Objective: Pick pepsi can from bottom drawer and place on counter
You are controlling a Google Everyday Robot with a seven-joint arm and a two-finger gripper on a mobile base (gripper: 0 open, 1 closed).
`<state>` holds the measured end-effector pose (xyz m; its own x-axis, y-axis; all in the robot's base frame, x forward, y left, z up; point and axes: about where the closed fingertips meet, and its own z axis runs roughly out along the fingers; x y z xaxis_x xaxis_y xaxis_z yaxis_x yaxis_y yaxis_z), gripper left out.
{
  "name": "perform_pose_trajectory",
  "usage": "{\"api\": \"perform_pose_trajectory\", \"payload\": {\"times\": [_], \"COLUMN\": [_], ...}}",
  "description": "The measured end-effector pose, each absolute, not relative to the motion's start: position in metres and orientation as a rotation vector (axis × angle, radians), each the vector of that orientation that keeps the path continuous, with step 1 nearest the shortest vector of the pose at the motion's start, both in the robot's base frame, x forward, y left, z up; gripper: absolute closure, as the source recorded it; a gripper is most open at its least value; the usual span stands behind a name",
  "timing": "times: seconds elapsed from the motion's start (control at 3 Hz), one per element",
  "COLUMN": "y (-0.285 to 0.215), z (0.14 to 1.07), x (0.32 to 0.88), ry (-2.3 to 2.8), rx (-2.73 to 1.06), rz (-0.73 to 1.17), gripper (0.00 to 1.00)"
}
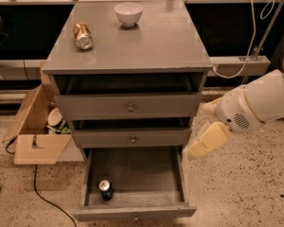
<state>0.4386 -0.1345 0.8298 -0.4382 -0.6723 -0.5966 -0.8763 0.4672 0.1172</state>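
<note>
Pepsi can (pixel 105 189) stands upright in the bottom drawer (pixel 142 178), lower centre-left of frame, near the drawer's front-left corner, silver top up. Drawer is pulled well out; nothing else in it. Above it the middle drawer (pixel 131 137) and top drawer (pixel 128 107) each sit a little way out, w/ dark gaps over their fronts. The counter (pixel 151 46) fills the upper centre: a brownish-gold can (pixel 83 36) lies on its side at upper left, a white bowl (pixel 128 13) sits near the back edge, well apart from it. Gripper (pixel 208 141) is at right of frame, just beside the cabinet's right side at about middle-drawer height, above and well apart from the pepsi can; open. White arm (pixel 255 103) runs off the right edge. Cardboard box (pixel 35 131) on the floor at left.
</note>
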Motion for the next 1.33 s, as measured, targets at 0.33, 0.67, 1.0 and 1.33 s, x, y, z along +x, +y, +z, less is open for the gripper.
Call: {"api": "perform_pose_trajectory", "payload": {"times": [0.33, 0.67, 1.0, 1.33], "y": [-0.131, -0.128, -0.118, -0.104], "z": [0.84, 0.831, 0.787, 0.709], "x": [0.447, 0.444, 0.442, 0.449], "ry": [2.224, 2.222, 2.212, 2.178], "rx": [-1.259, -1.271, -1.28, -1.274], "rz": [0.553, 0.578, 0.631, 0.672], "gripper": [0.0, 0.0, 0.0, 0.0]}}
